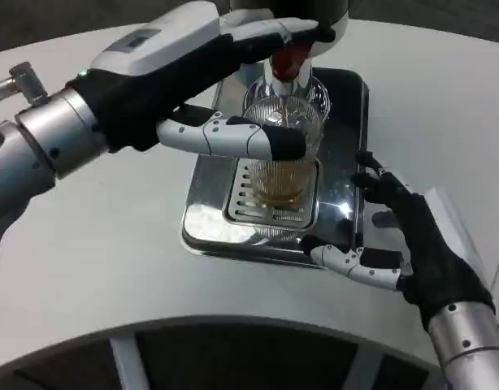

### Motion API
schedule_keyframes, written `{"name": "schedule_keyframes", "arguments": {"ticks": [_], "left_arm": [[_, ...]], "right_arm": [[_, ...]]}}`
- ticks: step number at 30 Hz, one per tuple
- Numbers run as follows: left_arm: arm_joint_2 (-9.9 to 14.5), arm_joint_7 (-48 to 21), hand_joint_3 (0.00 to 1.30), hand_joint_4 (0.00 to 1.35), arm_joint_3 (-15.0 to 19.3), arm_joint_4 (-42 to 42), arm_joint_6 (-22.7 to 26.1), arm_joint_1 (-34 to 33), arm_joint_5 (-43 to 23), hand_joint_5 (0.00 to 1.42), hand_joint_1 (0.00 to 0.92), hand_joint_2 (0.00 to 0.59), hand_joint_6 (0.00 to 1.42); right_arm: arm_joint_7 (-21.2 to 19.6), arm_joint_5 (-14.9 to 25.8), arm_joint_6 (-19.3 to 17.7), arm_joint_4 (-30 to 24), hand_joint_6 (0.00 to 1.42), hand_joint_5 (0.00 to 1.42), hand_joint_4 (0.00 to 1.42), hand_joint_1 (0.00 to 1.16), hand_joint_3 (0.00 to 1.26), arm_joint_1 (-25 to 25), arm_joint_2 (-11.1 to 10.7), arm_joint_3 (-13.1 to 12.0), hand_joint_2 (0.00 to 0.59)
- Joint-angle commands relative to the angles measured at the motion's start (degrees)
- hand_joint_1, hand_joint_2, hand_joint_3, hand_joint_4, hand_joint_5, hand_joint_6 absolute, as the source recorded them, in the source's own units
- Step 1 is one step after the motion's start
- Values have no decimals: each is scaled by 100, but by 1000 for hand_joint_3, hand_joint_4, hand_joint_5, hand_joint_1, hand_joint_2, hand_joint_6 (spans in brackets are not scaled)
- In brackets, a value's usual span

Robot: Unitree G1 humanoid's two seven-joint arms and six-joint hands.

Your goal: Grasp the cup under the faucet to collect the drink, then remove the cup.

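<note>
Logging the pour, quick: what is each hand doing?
Left hand: at the faucet, above the glass cup.
Right hand: open, holding nothing.

white round table with a shiny chrome drip tray on it near the middle

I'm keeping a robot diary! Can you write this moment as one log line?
left hand: above ribbed clear glass cup | cup: under red faucet, amber drink inside | right hand: open, beside shiny metal drip tray

Head camera, downward over table
</note>
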Motion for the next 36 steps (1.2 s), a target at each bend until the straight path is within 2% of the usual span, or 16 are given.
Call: {"name": "schedule_keyframes", "arguments": {"ticks": [1,13,18,29,36], "left_arm": [[78,-216,251,98,-229,151,-13,212,209,170,0,27,0],[62,-113,251,99,-314,219,-10,139,243,179,0,20,0],[50,-74,245,99,-349,229,8,109,287,181,0,18,0],[31,1,242,99,-385,251,19,76,339,178,0,14,0],[10,56,242,99,-395,291,17,45,376,175,0,14,0]], "right_arm": [[-210,120,-163,173,277,196,196,897,122,-122,2,48,175],[-744,382,-523,735,282,221,206,904,131,-446,47,140,177],[-943,522,-778,1165,291,223,207,904,132,-615,73,184,177],[-1110,692,-1069,1651,236,199,181,884,114,-915,12,155,163],[-1209,764,-1154,1648,217,198,174,880,111,-977,-19,56,163]]}}
